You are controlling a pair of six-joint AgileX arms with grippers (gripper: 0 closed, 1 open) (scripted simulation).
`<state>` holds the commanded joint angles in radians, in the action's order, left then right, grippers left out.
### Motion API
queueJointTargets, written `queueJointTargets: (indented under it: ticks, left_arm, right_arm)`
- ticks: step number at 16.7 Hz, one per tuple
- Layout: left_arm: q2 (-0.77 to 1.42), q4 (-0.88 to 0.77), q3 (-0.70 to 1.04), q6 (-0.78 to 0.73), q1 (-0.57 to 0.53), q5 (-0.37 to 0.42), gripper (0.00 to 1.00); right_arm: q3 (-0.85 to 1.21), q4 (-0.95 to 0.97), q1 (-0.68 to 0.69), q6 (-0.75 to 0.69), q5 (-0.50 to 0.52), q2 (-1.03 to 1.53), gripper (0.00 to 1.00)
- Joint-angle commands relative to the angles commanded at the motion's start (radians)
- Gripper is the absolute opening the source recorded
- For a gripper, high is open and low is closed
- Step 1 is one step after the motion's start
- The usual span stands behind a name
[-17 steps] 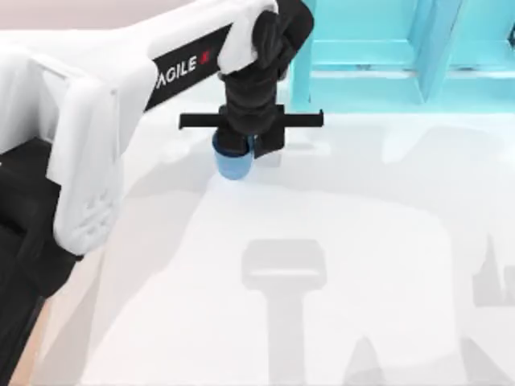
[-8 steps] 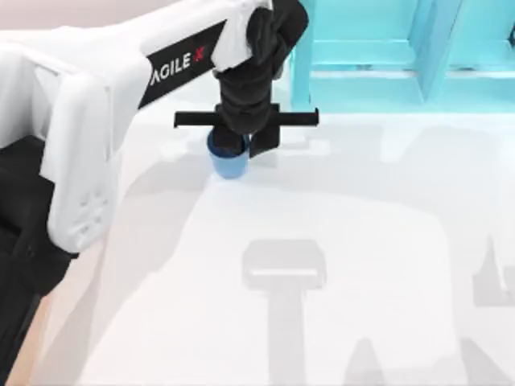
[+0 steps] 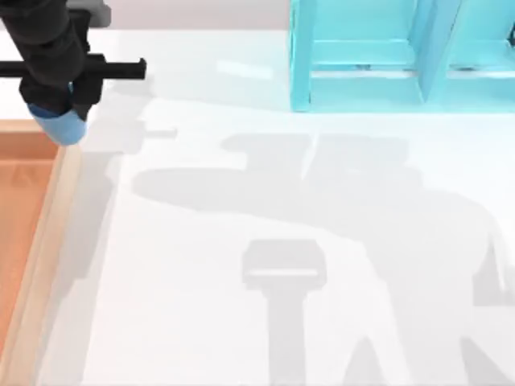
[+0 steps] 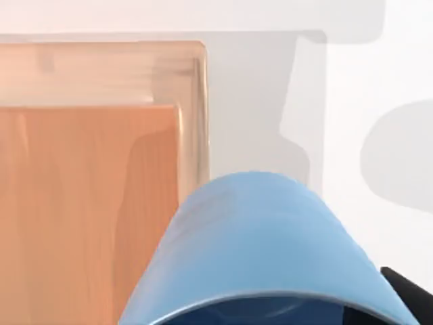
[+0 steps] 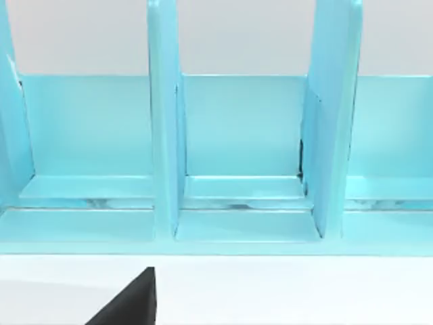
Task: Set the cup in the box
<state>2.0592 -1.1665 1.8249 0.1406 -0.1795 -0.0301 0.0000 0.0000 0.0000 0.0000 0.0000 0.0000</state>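
— While I hold station here, what has the left gripper (image 3: 56, 112) got?

— It is pinching the cup (image 3: 60, 125). From the top view I see the black gripper at the far left of the table, near the back, with the blue cup hanging below it, base down and tilted a little toward the camera. The cup is clear of the table.

— And where is that against the box (image 3: 44, 241)?

— The cup sits right over the box's back right corner, overlapping the light wooden rim there. The box lies along the table's left edge, orange-brown inside, running toward the front. In the left wrist view the cup (image 4: 264, 250) is close up and the box (image 4: 193, 108) lies beyond it, its rim corner just past the cup's side. I cannot tell whether the cup is over the floor of the box or over the rim.

— The right gripper?

— I cannot tell how its fingers stand. The right wrist view faces the shelf (image 5: 243, 142), light blue with upright dividers, standing on the table (image 5: 284, 291). The top view puts the shelf (image 3: 402, 56) at the back right, well apart from the cup.
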Motion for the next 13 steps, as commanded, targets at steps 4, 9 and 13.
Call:
queueJointTargets:
  ticks: [4,9,13]
  left_arm:
    - [-0.282,-0.051,-0.247,-0.238,0.256,0.027,0.00]
    - [-0.411,-0.102,-0.373,-0.364,0.382,0.060,0.00]
    - [-0.406,-0.097,-0.374,-0.366,0.379,0.056,0.00]
  right_arm:
    - [0.000,0.000,0.000,0.000,0.000,0.000,1.00]
    - [0.000,0.000,0.000,0.000,0.000,0.000,1.00]
    - [0.000,0.000,0.000,0.000,0.000,0.000,1.00]
